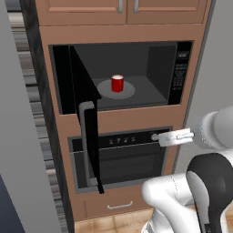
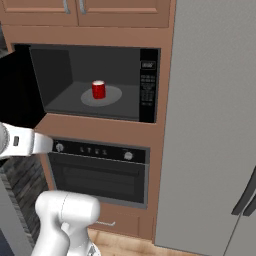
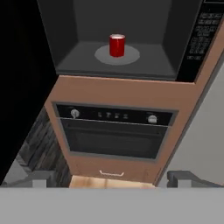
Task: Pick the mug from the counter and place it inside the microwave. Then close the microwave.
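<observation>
The mug (image 1: pixel 117 83) is standing upright on the turntable (image 1: pixel 129 90) inside the microwave (image 1: pixel 150 54), whose door (image 1: pixel 86 123) is swinging out at the left. The button panel (image 1: pixel 180 73) is sitting at the right. The oven (image 1: pixel 132 159) is lying directly below, a drawer (image 1: pixel 119 205) under it.

A red mug (image 1: pixel 117 83) stands upright at the middle of the grey turntable (image 1: pixel 129 91) inside the microwave (image 1: pixel 136 75), whose door (image 1: pixel 86 118) hangs wide open to the left. Below sits a black oven (image 1: pixel 125 157); the robot's gripper (image 1: pixel 160 138) hovers before its control panel, fingers spread.
</observation>
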